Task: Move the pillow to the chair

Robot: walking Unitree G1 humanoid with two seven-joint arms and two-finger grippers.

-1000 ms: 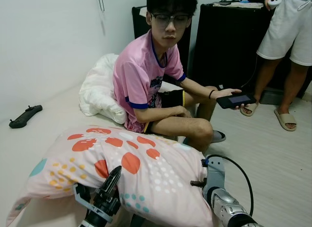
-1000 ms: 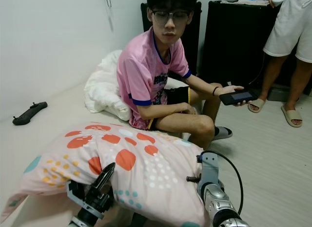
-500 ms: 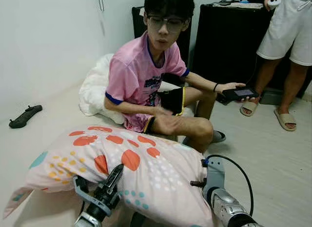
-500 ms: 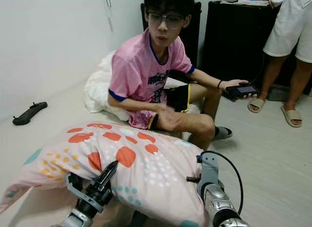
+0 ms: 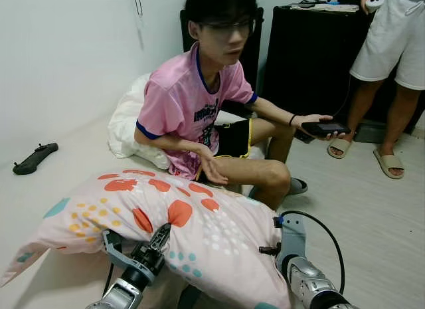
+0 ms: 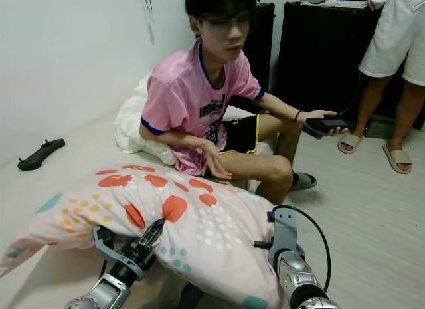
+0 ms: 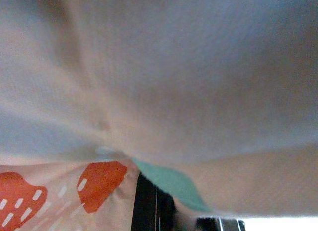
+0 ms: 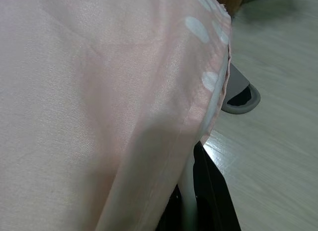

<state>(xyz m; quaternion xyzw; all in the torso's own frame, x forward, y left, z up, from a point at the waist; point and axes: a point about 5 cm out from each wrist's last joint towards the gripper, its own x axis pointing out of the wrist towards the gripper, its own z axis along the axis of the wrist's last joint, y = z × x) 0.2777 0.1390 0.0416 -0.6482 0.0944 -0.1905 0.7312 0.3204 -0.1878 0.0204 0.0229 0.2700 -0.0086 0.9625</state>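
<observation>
A large pink pillow with orange, yellow and teal spots lies across both my arms, low in front of me. Its left end droops toward the white bed. My left gripper pinches the pillow's near side near the middle. The left wrist view has the pillow fabric close against the camera. My right arm's wrist pokes out at the pillow's right edge, and that gripper is hidden behind the fabric. In the right wrist view the pillow cloth hangs above the wood floor.
A person in a pink shirt sits on the bed edge right behind the pillow, holding a dark device. Another person stands at the back right by a black cabinet. A white duvet and a black object lie on the bed.
The seated person has leaned forward, lowering a hand toward the pillow. The pillow's left end has shifted slightly higher and further left, and my left gripper has turned slightly.
</observation>
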